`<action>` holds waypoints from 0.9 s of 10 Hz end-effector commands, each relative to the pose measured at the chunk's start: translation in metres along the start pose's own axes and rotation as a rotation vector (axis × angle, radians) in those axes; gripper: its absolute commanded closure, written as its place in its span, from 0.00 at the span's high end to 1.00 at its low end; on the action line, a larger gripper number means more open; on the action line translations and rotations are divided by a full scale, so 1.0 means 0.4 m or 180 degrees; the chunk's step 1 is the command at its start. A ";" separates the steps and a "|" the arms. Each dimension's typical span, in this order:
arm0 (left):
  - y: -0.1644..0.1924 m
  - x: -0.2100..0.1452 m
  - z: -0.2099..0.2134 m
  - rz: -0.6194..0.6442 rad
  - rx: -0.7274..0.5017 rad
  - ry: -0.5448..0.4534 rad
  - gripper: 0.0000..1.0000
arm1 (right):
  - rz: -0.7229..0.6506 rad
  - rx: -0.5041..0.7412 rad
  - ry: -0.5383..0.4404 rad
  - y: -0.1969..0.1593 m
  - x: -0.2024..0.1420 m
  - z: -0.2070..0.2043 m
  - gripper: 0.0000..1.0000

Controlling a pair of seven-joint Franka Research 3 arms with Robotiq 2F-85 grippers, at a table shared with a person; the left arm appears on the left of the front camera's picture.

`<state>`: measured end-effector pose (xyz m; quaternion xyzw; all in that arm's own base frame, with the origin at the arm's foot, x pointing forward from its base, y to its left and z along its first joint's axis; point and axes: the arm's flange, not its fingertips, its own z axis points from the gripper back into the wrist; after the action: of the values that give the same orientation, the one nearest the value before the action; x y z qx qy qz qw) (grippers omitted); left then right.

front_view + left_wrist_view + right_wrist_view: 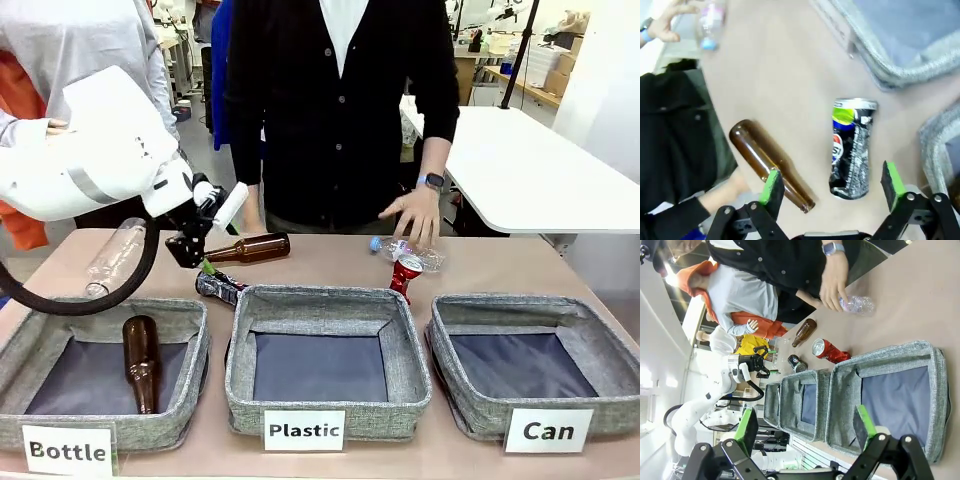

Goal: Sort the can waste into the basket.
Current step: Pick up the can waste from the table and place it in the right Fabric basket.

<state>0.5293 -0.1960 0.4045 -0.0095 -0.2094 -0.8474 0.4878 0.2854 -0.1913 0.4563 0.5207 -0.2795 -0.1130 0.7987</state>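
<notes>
We see the black-and-silver can lying on its side on the table, just beyond the gap between the "Bottle" basket and the "Plastic" basket. In the left wrist view its long axis runs straight away from the left gripper, with the silver-rimmed end farthest off. Its dented metal skin carries a round red, white and blue emblem and a yellow-green patch, but we cannot read the small print. The left jaws are released, with a green pad on either side of the can's near end and clear of it. The red can stands crumpled near the far right corner of the "Plastic" basket, its silver top uppermost and tipped toward us. The grey woven-fabric basket with the dark lining and the white "Can" label sits at the right and holds nothing. The right gripper is held off to the side, pointing toward the baskets, with its jaws released. A brown glass bottle lies beside the black-and-silver can, neck toward it, and another brown bottle lies in the "Bottle" basket. The person's hand rests on a clear plastic bottle.
</notes>
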 end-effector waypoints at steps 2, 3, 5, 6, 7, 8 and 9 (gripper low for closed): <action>0.014 0.004 -0.044 -0.0109 -0.0315 0.0177 1.00 | 0.0075 0.0076 -0.0055 -0.002 0.005 -0.001 1.00; 0.028 0.007 -0.069 -0.0102 -0.0449 0.0179 1.00 | 0.0075 0.0076 -0.0055 -0.002 0.005 -0.001 1.00; 0.065 0.014 -0.133 -0.0053 -0.0733 0.0298 1.00 | 0.0075 0.0076 -0.0055 -0.002 0.005 -0.001 1.00; 0.088 0.013 -0.171 -0.0046 -0.0897 0.0329 1.00 | 0.0075 0.0076 -0.0055 -0.002 0.005 -0.001 1.00; 0.102 0.015 -0.211 -0.0059 -0.1081 0.0385 1.00 | 0.0075 0.0076 -0.0055 -0.002 0.005 -0.001 1.00; 0.110 0.019 -0.240 -0.0068 -0.1183 0.0410 1.00 | 0.0075 0.0076 -0.0055 -0.002 0.005 -0.001 1.00; 0.116 0.016 -0.263 -0.0044 -0.1283 0.0476 1.00 | 0.0075 0.0076 -0.0055 -0.002 0.005 -0.001 1.00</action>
<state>0.5718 -0.2515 0.3219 -0.0419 -0.0214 -0.8745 0.4827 0.2854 -0.1914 0.4565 0.5207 -0.2796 -0.1129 0.7987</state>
